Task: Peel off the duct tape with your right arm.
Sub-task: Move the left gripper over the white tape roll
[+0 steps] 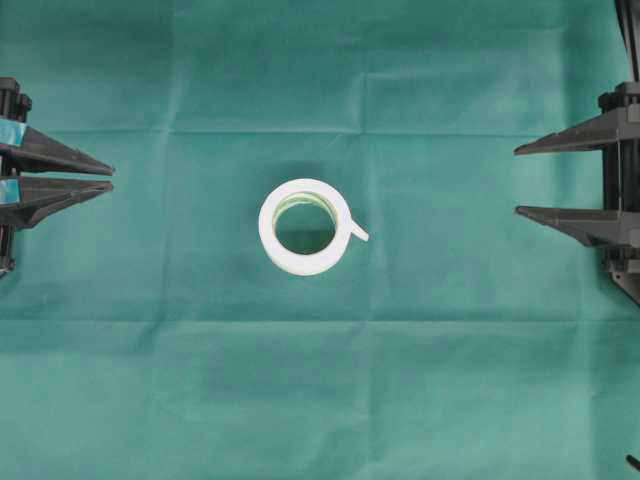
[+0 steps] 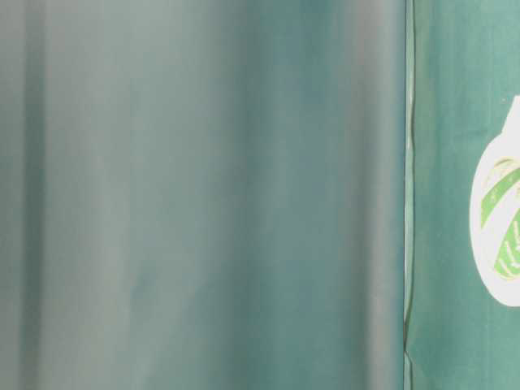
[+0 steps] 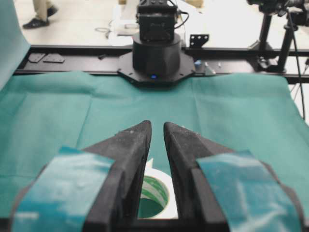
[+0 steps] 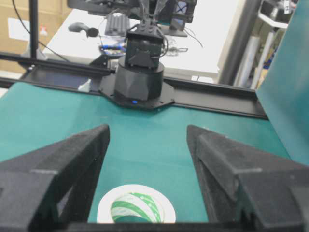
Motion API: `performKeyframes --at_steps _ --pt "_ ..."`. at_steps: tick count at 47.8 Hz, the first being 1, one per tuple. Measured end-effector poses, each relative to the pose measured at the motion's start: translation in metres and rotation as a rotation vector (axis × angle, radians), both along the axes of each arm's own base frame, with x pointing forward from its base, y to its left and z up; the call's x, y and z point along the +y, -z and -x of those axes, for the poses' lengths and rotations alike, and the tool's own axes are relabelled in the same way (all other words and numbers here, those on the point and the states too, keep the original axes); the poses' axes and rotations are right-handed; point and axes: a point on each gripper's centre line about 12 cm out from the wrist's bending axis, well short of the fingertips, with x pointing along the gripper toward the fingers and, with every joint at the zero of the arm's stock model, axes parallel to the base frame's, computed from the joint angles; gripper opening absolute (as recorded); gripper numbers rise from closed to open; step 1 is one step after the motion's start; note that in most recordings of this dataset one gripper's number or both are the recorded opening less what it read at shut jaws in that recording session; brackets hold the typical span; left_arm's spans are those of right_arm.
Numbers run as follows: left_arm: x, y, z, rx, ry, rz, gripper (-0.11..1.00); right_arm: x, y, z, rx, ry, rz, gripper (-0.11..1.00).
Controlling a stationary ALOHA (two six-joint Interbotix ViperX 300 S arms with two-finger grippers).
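Lying flat at the middle of the green cloth-covered surface, the wide white roll of duct tape (green-printed core, loose tab pointing right) has open cloth on every side. The right arm's black pointed end effector waits well apart at the right edge, level, jaws parted, empty. The left teal-strip end effector is nearly closed, holding nothing.

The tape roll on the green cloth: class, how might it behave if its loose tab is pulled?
The tape roll lies flat, so rolling seems unlikely. Nothing holds it, so it may slide. The tab looks thin, probably floppy.
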Motion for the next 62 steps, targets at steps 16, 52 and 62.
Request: performKeyframes --at_steps 16,52,62 --pt "-0.004 0.014 0.002 0.019 0.020 0.038 0.01 -0.004 0.024 0.004 0.058 0.021 -0.001 -0.05" --pt "-0.004 0.020 0.000 0.017 0.019 0.041 0.84 -0.010 0.031 0.007 0.051 0.053 -0.005 0.77" --pt "-0.004 0.024 -0.032 0.077 0.017 0.038 0.85 -0.010 0.031 0.007 0.040 0.053 -0.004 0.77"
